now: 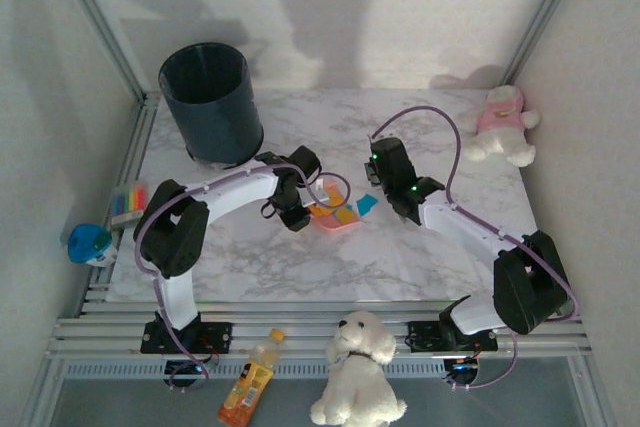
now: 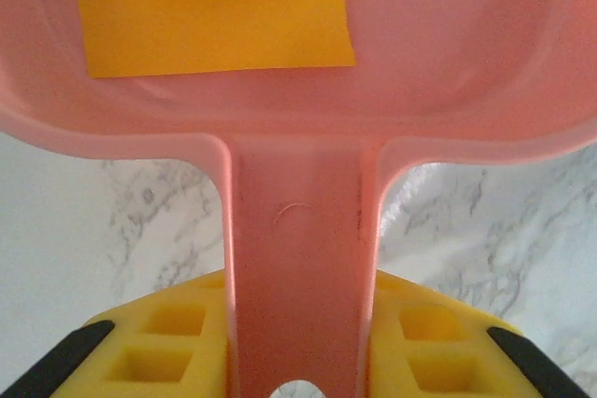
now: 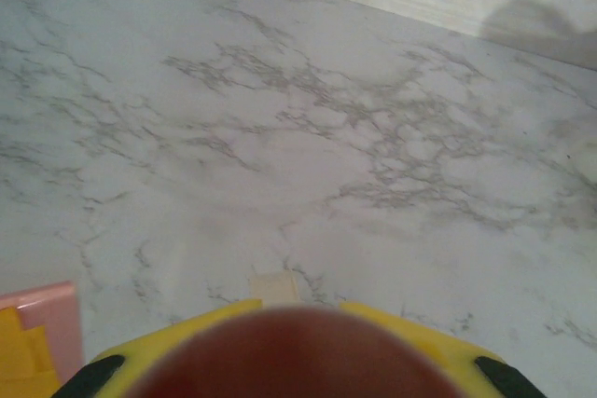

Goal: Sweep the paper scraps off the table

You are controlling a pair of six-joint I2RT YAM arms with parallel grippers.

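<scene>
- Currently the pink dustpan [image 1: 335, 228] sits on the marble tabletop [image 1: 250, 257] and holds several orange paper scraps [image 1: 343, 213]. From the left wrist, a large orange piece [image 2: 215, 25] lies flat on its inner floor.
- One teal scrap [image 1: 366, 204] lies on the tabletop just beside the dustpan's right edge, outside it.
- The left fingers [image 1: 297, 212] are closed tight on the dustpan's handle [image 2: 298, 267], which runs straight between them.
- The right fingers [image 1: 374, 175] hang just right of and beyond the dustpan. They are closed on a blurred reddish-brown object [image 3: 294, 351], and I cannot tell what it is.
- From the right wrist, a corner of the dustpan [image 3: 42, 309] with yellow-orange paper in it sits at the lower left.
- A dark round bin [image 1: 210, 97] stands upright well beyond and left of the dustpan. Its inside is too dark to tell what it holds.
- An orange drink bottle [image 1: 250, 379] lies on its side well nearer than the dustpan, off the tabletop, beside a white plush dog [image 1: 358, 367].
</scene>
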